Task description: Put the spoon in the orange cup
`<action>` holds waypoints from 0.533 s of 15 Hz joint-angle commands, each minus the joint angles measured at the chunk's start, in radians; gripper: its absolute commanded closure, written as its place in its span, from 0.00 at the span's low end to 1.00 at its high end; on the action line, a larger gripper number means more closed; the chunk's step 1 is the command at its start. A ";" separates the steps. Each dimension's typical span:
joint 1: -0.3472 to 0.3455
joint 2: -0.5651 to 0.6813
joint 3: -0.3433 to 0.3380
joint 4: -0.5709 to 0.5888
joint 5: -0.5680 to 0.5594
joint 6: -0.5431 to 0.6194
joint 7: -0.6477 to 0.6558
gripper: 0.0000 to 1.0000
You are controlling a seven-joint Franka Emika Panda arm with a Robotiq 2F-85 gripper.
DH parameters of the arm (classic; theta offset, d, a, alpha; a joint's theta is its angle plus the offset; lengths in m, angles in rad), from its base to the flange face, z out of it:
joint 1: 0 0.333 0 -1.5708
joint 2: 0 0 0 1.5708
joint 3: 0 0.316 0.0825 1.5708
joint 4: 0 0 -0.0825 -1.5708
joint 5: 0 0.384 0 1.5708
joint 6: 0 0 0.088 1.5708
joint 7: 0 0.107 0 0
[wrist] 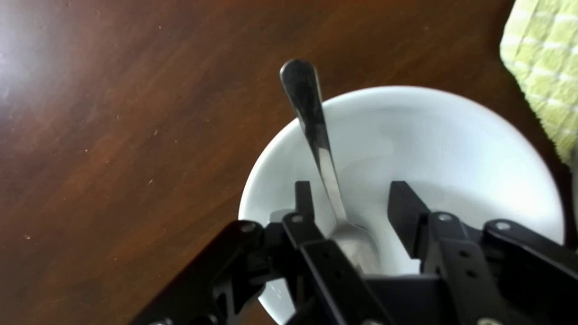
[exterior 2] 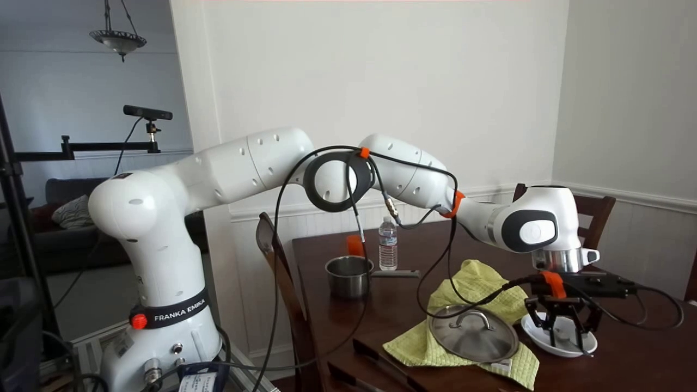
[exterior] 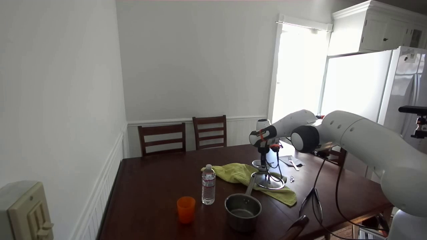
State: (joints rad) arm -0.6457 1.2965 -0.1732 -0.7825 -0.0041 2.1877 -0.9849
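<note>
One white round bowl [wrist: 451,140], one silver metal spoon [wrist: 327,169] inside, partly hidden by one black gripper [wrist: 351,189], jaws parted either side, one bright-orange cup [exterior 2: 353,247] well apart from the bowl, partly covered in an exterior view
</note>
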 commanded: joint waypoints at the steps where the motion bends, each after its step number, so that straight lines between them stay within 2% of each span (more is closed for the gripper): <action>1: 0.010 0.001 -0.023 -0.004 -0.014 0.026 0.024 0.83; 3: 0.016 -0.022 -0.024 -0.033 -0.014 0.028 0.016 0.98; 8: 0.034 -0.063 -0.027 -0.080 -0.015 0.020 -0.017 0.98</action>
State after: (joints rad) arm -0.6285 1.2932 -0.1927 -0.7831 -0.0045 2.1940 -0.9856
